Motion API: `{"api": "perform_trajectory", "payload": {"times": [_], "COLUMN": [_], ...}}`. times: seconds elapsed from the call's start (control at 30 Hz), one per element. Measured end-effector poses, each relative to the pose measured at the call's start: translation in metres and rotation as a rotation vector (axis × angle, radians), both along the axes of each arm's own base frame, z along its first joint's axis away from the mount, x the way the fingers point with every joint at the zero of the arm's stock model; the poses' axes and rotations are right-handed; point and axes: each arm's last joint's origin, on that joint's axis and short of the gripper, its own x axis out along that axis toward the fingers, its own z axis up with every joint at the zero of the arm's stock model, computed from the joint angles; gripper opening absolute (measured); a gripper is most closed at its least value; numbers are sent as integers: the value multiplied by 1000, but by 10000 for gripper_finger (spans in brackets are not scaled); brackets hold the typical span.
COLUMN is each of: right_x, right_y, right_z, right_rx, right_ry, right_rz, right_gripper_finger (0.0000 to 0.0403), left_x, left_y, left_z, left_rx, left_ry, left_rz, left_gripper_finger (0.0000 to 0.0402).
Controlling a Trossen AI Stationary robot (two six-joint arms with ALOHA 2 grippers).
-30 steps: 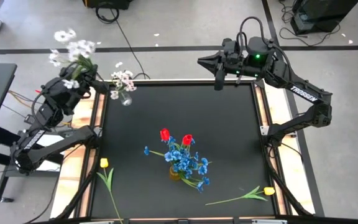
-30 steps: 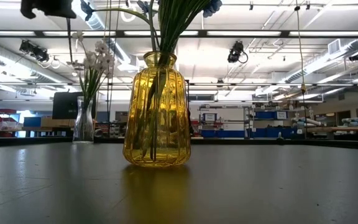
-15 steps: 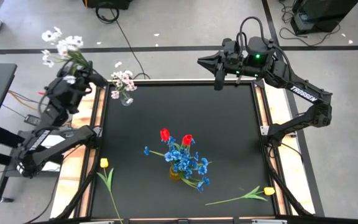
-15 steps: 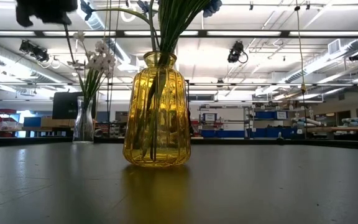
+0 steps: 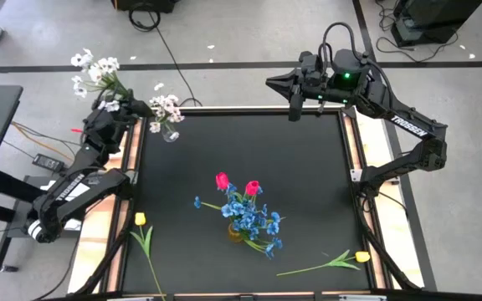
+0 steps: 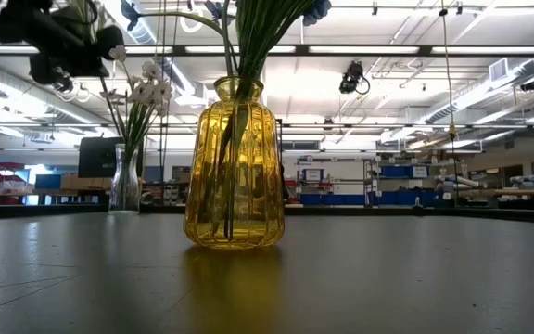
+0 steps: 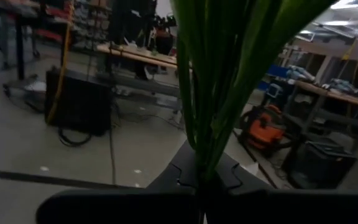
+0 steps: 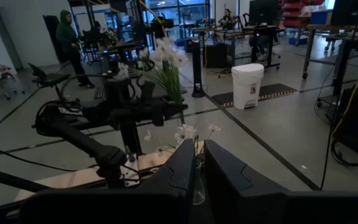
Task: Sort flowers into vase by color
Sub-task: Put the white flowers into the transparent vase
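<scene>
The left gripper (image 5: 117, 107) is clamped on a white spray (image 5: 94, 69) beyond the table's far-left corner, blossoms pointing outward, near the clear vase (image 5: 170, 131). The right gripper (image 5: 294, 107) hangs slightly open, empty.

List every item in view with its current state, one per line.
Left tool: shut on white spray, raised off the table's far left corner.
Right tool: slightly open, empty, at far edge.
Clear vase: upright, holds white blossoms.
Yellow vase: upright, holds blue sprays and red tulips.
Yellow tulips: lying on table.
</scene>
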Motion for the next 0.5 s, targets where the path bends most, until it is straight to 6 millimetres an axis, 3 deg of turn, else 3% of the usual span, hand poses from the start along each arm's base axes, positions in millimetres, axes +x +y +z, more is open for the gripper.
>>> {"api": "perform_trajectory", "payload": {"times": [0.5], "right_x": [0], "right_y": [0], "right_z": [0], "right_rx": [0], "right_ry": [0], "right_rz": [0], "right_gripper_finger": [43], "left_x": [6], "left_y": [7], "left_z": [-40], "left_rx": [-80], "left_ry": [12], "left_rz": [-40], "left_gripper_finger": [7]}}
